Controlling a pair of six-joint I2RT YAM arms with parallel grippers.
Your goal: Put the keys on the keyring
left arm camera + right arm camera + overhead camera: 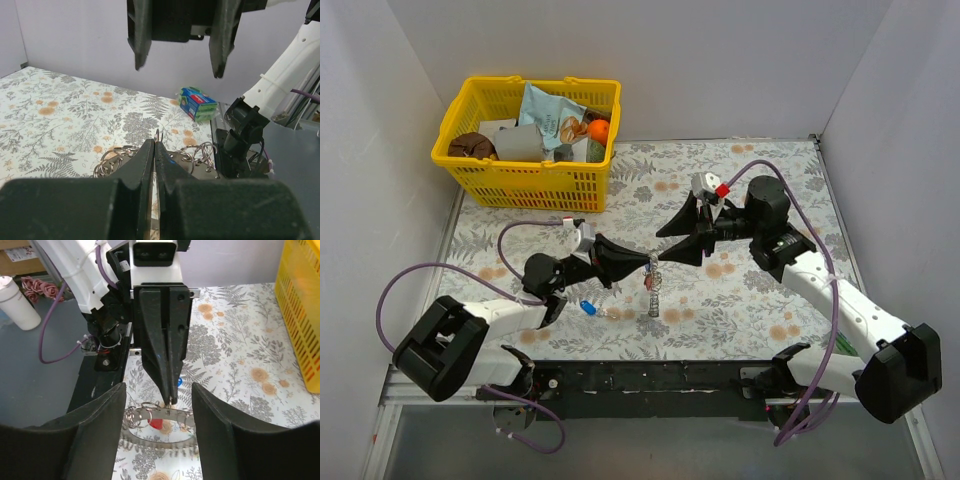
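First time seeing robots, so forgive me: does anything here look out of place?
One blue-capped key lies loose at the front left of the mat, apart from the keyring at the tip of the shut left pincer. Nothing looks spilled or broken.

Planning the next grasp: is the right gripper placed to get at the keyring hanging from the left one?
Probably yes. The right gripper, jaws apart, faces the shut left gripper with nothing between them; the keyring hangs just below the left tips, in open air.
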